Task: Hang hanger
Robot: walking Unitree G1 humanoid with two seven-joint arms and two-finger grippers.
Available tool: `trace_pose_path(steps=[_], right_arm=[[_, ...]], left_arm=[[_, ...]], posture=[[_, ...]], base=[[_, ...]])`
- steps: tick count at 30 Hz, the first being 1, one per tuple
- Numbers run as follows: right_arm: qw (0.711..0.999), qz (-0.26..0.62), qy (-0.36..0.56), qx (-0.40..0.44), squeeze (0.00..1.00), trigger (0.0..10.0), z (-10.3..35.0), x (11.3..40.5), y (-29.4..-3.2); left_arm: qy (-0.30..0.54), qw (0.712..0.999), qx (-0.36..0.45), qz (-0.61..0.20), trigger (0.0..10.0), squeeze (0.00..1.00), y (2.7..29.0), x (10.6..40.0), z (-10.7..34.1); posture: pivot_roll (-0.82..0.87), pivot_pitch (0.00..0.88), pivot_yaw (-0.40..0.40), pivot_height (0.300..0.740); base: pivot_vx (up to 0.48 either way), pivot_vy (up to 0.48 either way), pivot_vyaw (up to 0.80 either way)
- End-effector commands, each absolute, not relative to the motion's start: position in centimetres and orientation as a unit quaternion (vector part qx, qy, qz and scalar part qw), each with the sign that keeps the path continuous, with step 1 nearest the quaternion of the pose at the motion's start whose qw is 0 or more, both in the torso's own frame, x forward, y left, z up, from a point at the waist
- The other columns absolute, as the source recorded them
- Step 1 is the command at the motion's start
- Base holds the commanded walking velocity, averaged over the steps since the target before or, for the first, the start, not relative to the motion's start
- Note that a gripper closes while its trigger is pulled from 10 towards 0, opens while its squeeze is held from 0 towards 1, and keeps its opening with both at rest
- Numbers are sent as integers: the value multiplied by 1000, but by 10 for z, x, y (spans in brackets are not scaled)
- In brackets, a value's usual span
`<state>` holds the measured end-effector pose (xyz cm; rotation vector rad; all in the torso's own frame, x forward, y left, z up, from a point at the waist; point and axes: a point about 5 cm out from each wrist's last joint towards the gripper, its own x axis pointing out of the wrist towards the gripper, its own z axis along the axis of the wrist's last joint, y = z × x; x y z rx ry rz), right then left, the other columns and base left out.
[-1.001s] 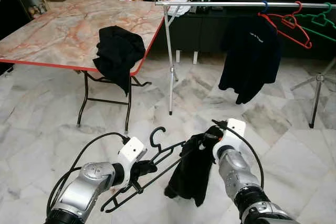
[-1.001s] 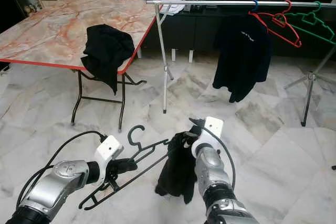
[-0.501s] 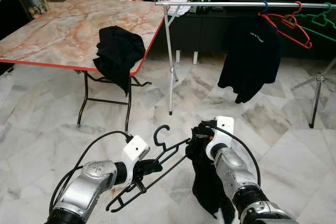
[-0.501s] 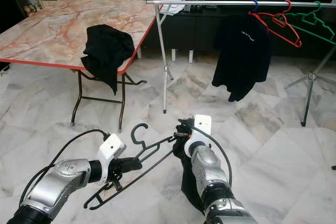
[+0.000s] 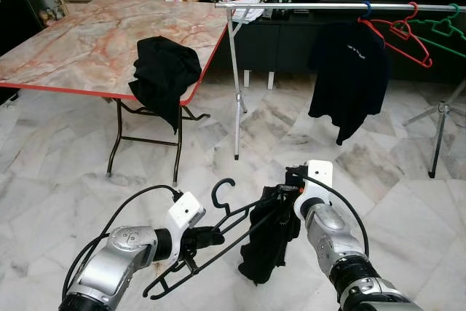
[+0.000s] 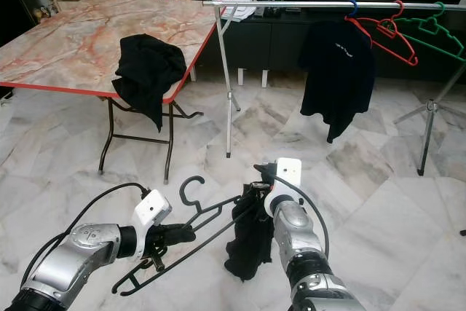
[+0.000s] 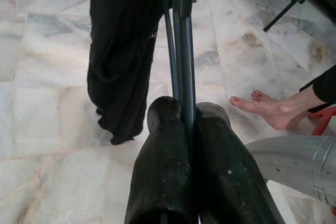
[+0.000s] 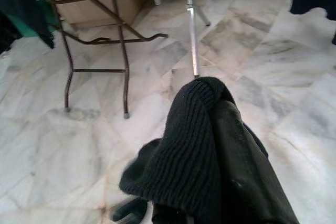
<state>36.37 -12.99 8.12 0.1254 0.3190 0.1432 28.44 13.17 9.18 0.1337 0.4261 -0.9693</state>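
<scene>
A black wire hanger (image 5: 218, 225) lies slanted low over the floor, hook up. My left gripper (image 5: 210, 237) is shut on its upper bar; in the left wrist view the fingers (image 7: 168, 150) pinch the hanger (image 7: 181, 35). A black garment (image 5: 266, 242) hangs from my right gripper (image 5: 291, 178), which is shut on its ribbed collar (image 8: 199, 145). The hanger's far end reaches into the garment (image 7: 118, 61). A silver clothes rail (image 5: 328, 6) stands ahead at the right.
On the rail hang a black shirt (image 5: 349, 71), a red hanger (image 5: 400, 38) and a green hanger (image 5: 444, 30). A marble folding table (image 5: 87, 41) at the left carries another black garment (image 5: 164, 71). A person's bare foot (image 7: 262, 111) is nearby.
My right gripper has shifted right with the garment, which has swung left onto the hanger's end. The left gripper with the hanger barely moved. The shirt on the rail has swayed.
</scene>
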Motion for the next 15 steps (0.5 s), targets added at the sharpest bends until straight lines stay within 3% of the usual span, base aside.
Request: trace_pose_path(steps=[1,7,15], right_arm=[[983,101,143,50,0,10000,90,367,-119],[977,153,134,60,0,10000,97,368,-105],[981,141,102,80,0,10000,117,371,-100]], left_arm=[[203,855,66,-472,10000,0,129,283,91],[202,868,75,-447,10000,0,129,290,90],[209,895,96,-382,10000,0,134,305,86]], posture=[[112,88,65,740],[110,95,64,740],[106,100,64,740]], base=[[0,0,0],[0,0,0],[0,0,0]])
